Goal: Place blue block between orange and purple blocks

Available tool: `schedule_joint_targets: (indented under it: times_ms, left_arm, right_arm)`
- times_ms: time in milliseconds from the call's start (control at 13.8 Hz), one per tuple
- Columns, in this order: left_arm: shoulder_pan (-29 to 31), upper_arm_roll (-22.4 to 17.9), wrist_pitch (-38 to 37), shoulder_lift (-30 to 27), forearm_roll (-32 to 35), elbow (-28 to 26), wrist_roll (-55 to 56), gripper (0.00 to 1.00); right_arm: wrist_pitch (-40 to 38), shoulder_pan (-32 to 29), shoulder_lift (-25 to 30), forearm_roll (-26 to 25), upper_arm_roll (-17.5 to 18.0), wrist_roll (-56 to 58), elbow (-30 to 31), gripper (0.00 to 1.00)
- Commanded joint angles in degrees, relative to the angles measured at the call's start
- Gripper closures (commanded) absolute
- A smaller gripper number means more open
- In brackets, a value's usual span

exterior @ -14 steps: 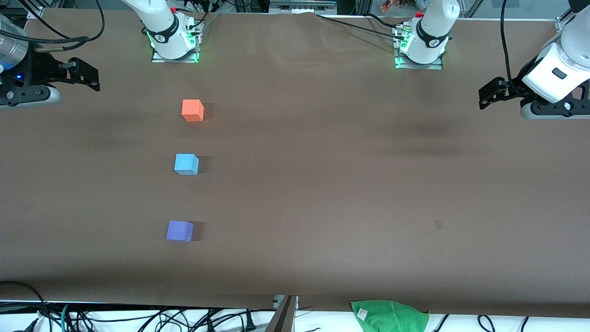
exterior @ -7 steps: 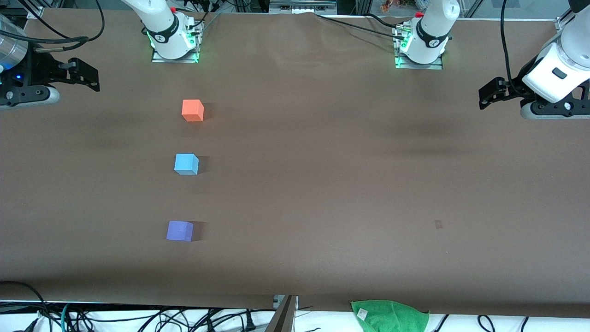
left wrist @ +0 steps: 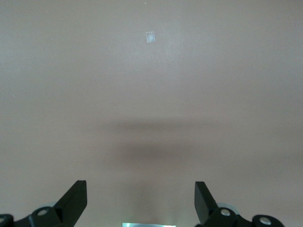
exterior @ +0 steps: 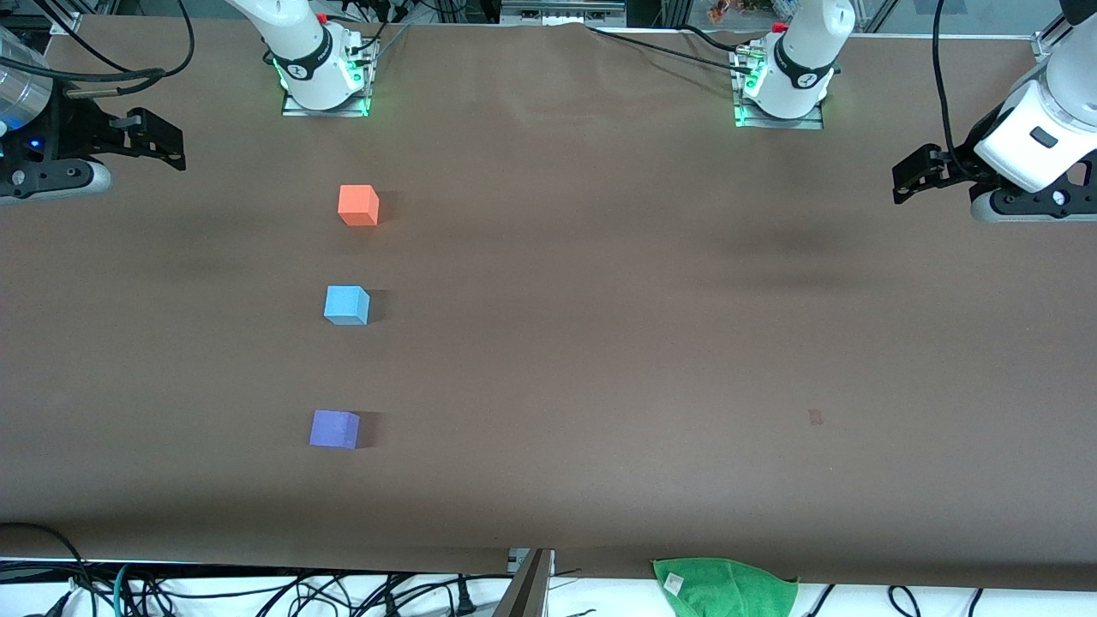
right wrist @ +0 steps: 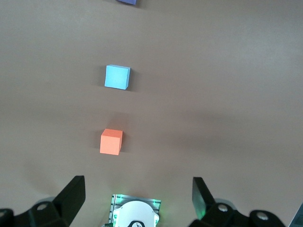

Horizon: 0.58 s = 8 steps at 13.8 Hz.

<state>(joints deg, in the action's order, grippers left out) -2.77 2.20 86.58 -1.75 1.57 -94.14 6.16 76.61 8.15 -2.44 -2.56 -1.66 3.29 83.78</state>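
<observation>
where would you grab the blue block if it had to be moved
Take the blue block from straight above, fingers on two opposite side faces. It is a small cube sitting flat, with open gaps to the orange block and the purple block, so likely any pair of sides is free.

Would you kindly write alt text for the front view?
Three cubes sit in a line on the brown table: orange block farthest, blue block between, purple block nearest. The open left hand and right hand wait at the table's ends.
</observation>
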Motion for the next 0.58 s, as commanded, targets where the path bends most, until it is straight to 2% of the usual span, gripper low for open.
schedule_joint_targets:
  times_ms: [0, 506]
  left_arm:
    - [1.37, 0.08, -1.15, 0.61, -0.87, 1.24, -1.42, 0.00]
    - [0.84, 0.61, -0.80, 0.69, -0.87, 1.67, -1.33, 0.00]
  right_arm:
    - [0.47, -0.68, 0.42, -0.34, 0.69, -0.30, 0.42, 0.00]
    - [0.56, -0.77, 0.41, -0.26, 0.69, -0.30, 0.42, 0.00]
